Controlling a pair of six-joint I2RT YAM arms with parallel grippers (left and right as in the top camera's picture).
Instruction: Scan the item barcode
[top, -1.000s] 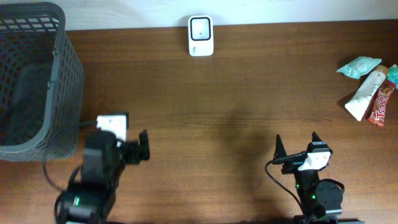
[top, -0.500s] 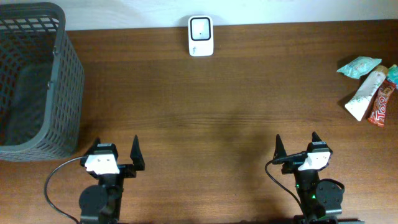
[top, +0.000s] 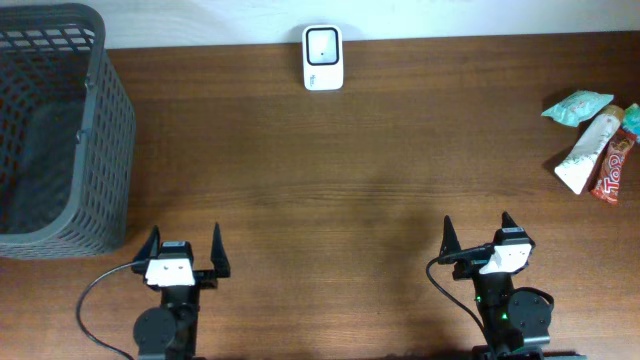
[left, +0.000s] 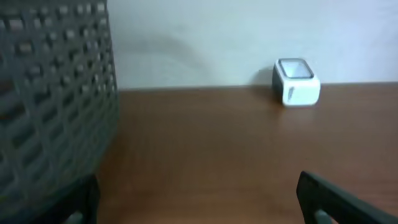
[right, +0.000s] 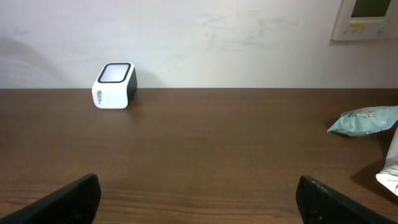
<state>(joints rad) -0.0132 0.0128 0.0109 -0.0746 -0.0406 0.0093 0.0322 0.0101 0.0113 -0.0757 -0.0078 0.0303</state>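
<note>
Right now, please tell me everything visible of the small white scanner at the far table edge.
The scanner is a small white rounded box, plastic by its look, with a dark-rimmed window on top and unreadable lettering in front. It stands on the table at its far edge, near the wall, touching nothing else.

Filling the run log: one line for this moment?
left claw: open, empty | right claw: open, empty | scanner: far edge | snacks: right edge
</note>
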